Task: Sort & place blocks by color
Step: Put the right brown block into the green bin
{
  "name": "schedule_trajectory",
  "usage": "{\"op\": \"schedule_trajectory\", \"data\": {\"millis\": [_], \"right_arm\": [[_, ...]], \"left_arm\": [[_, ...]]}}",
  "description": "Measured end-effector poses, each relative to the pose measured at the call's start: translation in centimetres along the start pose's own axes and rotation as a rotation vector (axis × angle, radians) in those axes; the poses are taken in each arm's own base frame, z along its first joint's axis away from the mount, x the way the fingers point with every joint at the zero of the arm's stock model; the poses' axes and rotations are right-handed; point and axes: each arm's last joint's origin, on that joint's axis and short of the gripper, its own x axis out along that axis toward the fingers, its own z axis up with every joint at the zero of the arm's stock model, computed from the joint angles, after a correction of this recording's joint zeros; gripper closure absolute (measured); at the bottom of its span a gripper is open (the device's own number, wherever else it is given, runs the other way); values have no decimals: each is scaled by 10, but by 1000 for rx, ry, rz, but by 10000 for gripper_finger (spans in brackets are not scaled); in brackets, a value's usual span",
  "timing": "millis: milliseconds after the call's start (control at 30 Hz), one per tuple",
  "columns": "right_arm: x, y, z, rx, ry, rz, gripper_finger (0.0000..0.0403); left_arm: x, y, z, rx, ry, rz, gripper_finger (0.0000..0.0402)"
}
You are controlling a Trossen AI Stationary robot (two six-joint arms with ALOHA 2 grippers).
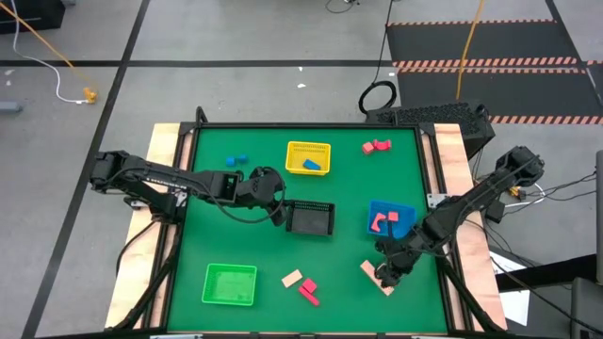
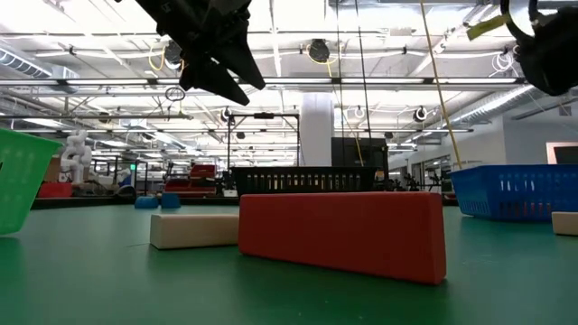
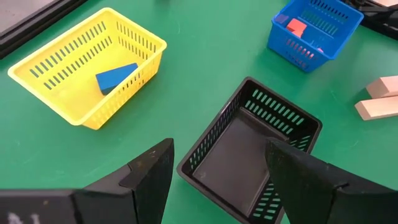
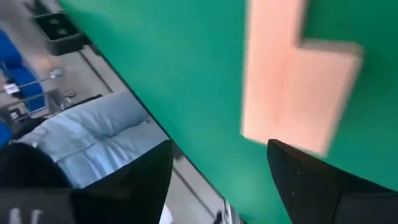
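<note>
My left gripper [image 1: 280,209] is open and empty, hovering at the left side of the black basket [image 1: 311,218]; its wrist view looks down into that basket [image 3: 249,155]. My right gripper [image 1: 386,273] is open and empty just above two tan blocks lying side by side on the mat near the right front, which show ahead of its fingers [image 4: 298,81]. A blue block [image 3: 116,78] lies in the yellow basket [image 1: 308,157]. Red and pink blocks [image 1: 384,221] lie in the blue basket [image 1: 390,218]. A tan bar [image 1: 292,279] and a red block [image 1: 309,292] lie at the front.
A green basket [image 1: 231,284] stands at the front left. Two blue blocks [image 1: 236,161] lie left of the yellow basket, and red blocks [image 1: 377,146] lie at the far right. A person in light jeans [image 4: 93,149] sits beyond the table's front edge.
</note>
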Motion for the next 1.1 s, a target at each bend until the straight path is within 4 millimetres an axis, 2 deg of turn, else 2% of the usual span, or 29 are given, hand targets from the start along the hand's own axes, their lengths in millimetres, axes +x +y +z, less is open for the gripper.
{"op": "schedule_trajectory", "data": {"millis": [300, 533, 667, 900, 1100], "right_arm": [[-14, -26, 1, 104, -46, -233, 147], [-4, -19, 8, 107, -156, -182, 147], [4, -23, 10, 92, -148, -249, 148], [19, -20, 12, 57, -112, -237, 153], [29, -27, 11, 63, -104, -316, 154]], "left_arm": [[0, 1, 1, -5, -20, 39, 149], [0, 1, 1, -35, -22, 40, 149], [0, 1, 1, -38, -22, 40, 149], [0, 1, 1, -38, -22, 40, 149], [0, 1, 1, -37, -22, 40, 149]]}}
